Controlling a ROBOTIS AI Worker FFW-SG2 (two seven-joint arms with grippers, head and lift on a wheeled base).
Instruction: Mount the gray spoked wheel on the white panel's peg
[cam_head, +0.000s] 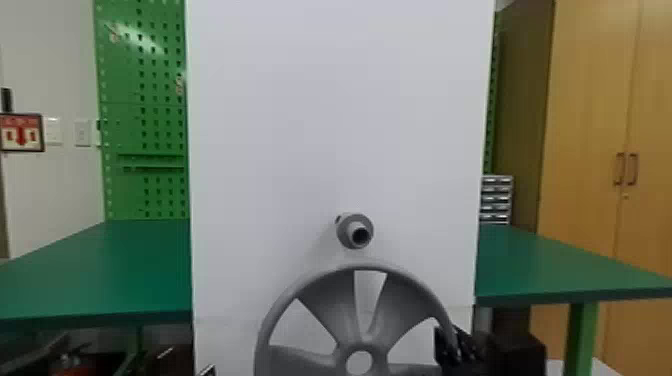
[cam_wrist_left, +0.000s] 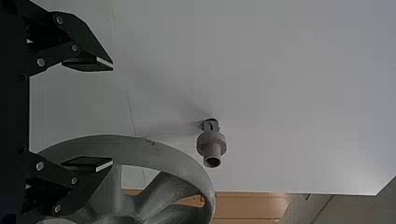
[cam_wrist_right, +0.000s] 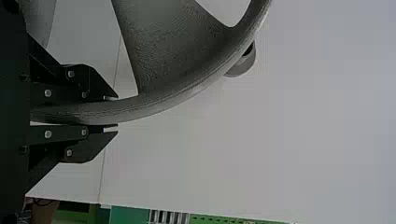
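Note:
In the head view my right gripper (cam_head: 452, 345) is at the right side of the gray spoked wheel (cam_head: 320, 310), whose hub sits below the peg (cam_head: 356, 231) on the white panel (cam_head: 330, 125). In the right wrist view my right gripper (cam_wrist_right: 112, 112) is shut on the rim of the wheel (cam_wrist_right: 187, 88); the peg (cam_wrist_right: 243, 65) is partly hidden behind that rim. My left gripper (cam_wrist_left: 109, 114) stands open in the left wrist view, its lower finger overlapping the wheel (cam_wrist_left: 177, 161), with the peg (cam_wrist_left: 211, 144) farther out.
Green tabletops (cam_head: 100, 270) extend on both sides of the panel. A green pegboard (cam_head: 145, 110) stands behind at the left. At the right are a small drawer unit (cam_head: 496, 200) and wooden cabinets (cam_head: 585, 125).

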